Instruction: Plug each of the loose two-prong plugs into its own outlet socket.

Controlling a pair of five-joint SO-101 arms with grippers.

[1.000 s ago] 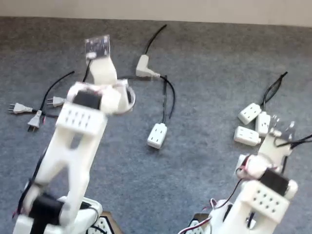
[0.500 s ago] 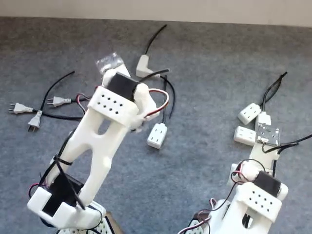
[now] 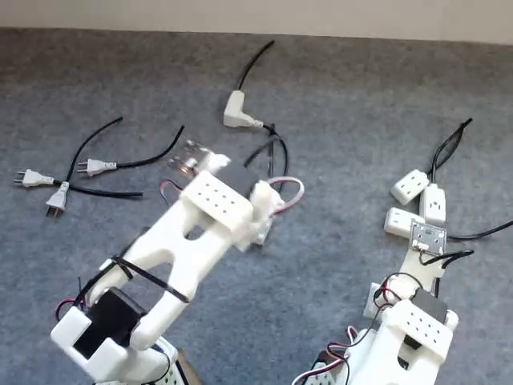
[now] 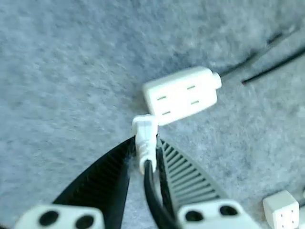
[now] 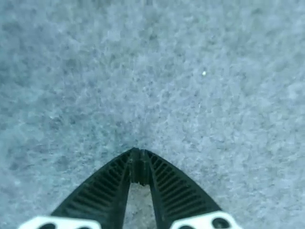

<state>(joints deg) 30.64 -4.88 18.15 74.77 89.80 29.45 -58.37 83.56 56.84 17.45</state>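
pincer [image 4: 145,155] gripping plug [image 4: 145,138], beside socket [image 4: 181,94]

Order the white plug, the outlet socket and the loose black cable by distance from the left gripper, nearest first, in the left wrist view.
1. White plug: held in the jaws of the left gripper.
2. Outlet socket: just ahead of the plug.
3. Loose black cable: beyond the socket's corded end.

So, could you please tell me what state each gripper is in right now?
Left gripper: closed on a white plug.
Right gripper: closed, holding nothing.
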